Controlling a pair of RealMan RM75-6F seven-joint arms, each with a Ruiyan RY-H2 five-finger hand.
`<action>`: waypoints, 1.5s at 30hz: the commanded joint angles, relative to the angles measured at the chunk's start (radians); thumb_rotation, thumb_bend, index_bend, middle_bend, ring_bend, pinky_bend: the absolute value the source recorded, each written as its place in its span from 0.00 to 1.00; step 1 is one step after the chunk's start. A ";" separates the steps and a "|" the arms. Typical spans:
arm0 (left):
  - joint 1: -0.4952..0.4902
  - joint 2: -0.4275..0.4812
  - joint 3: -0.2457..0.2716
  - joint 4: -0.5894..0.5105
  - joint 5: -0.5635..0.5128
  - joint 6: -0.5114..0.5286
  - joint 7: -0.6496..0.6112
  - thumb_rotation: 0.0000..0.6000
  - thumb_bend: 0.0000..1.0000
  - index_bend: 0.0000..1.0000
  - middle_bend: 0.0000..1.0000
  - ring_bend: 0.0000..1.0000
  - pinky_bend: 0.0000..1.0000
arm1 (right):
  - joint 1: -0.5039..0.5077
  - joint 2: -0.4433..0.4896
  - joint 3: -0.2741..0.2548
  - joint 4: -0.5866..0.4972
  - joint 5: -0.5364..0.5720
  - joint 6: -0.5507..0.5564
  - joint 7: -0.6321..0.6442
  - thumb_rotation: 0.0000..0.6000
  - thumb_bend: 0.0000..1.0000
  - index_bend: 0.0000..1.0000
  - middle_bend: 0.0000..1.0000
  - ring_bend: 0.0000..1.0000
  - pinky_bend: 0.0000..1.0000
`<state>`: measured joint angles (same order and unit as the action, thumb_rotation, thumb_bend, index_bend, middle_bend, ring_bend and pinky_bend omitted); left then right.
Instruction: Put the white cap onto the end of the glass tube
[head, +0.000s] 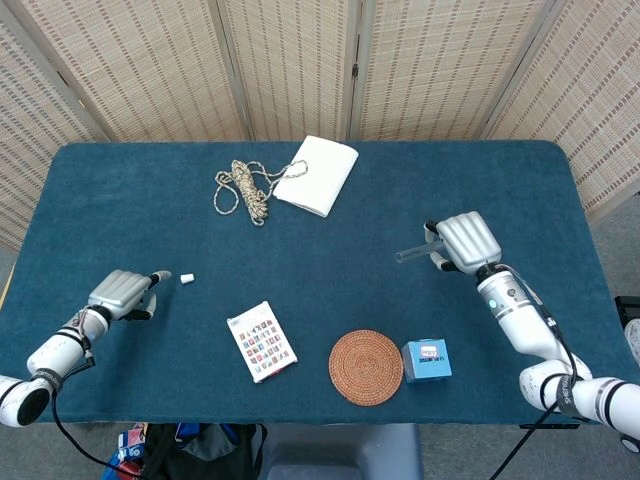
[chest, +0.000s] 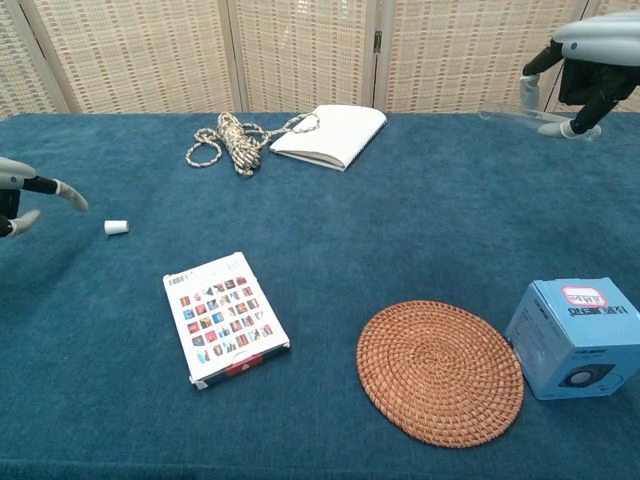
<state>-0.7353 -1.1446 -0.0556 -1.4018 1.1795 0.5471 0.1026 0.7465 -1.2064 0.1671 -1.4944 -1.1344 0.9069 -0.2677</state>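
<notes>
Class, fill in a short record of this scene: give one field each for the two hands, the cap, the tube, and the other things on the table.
left hand: low over the table, fingers apart, holding nothing, just beside the cap
right hand: raised, holds the glass tube
white cap: lying on the blue cloth, not touched
glass tube: roughly level, free end toward the table's middle
other things: rope, white notebook, card pack, woven coaster, blue box
</notes>
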 joint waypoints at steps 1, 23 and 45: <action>-0.010 -0.019 0.007 0.015 -0.021 -0.011 0.010 0.61 0.71 0.12 1.00 1.00 1.00 | -0.002 -0.001 -0.001 0.002 -0.001 -0.001 0.002 1.00 0.49 0.87 1.00 1.00 1.00; -0.065 -0.086 0.038 0.072 -0.117 -0.058 0.032 0.61 0.71 0.12 1.00 1.00 1.00 | -0.016 -0.008 -0.006 0.028 -0.011 -0.007 0.022 1.00 0.49 0.87 1.00 1.00 1.00; -0.106 -0.064 0.035 0.027 -0.137 -0.036 0.042 0.60 0.71 0.12 1.00 1.00 1.00 | -0.029 -0.011 -0.007 0.047 -0.021 -0.008 0.044 1.00 0.49 0.87 1.00 1.00 1.00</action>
<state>-0.8407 -1.2100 -0.0209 -1.3738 1.0441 0.5098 0.1429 0.7173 -1.2175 0.1606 -1.4468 -1.1555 0.8986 -0.2238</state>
